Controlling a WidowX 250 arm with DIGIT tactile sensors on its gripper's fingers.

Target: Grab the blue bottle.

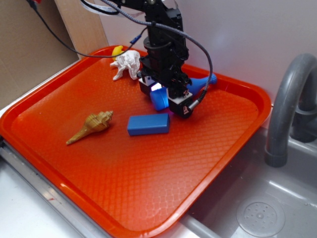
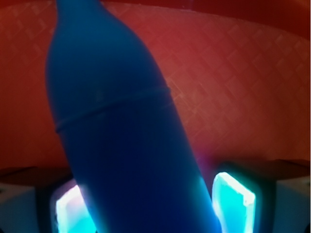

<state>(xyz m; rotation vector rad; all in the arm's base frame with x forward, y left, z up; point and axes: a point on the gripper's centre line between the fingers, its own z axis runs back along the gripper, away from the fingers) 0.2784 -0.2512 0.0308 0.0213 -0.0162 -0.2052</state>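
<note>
The blue bottle [image 1: 202, 83] lies on its side on the orange tray [image 1: 148, 188], its neck pointing to the back right. My gripper [image 1: 161, 99] is down over its body, with one finger on each side. In the wrist view the bottle [image 2: 121, 121] fills the space between the two glowing pads [image 2: 233, 199]. It overlaps the left pad and meets the right pad at the bottom edge, with a thin slit higher up. The gripper [image 2: 153, 208] looks shut on the bottle, which still rests on the tray [image 2: 233, 97].
A flat blue block [image 1: 148, 124] lies just in front of the gripper. A tan spiral shell [image 1: 91, 127] is to its left. A white crumpled object [image 1: 126, 64] and a yellow item [image 1: 117, 51] sit at the tray's back. A grey faucet [image 1: 285, 109] and sink [image 1: 257, 213] are at the right.
</note>
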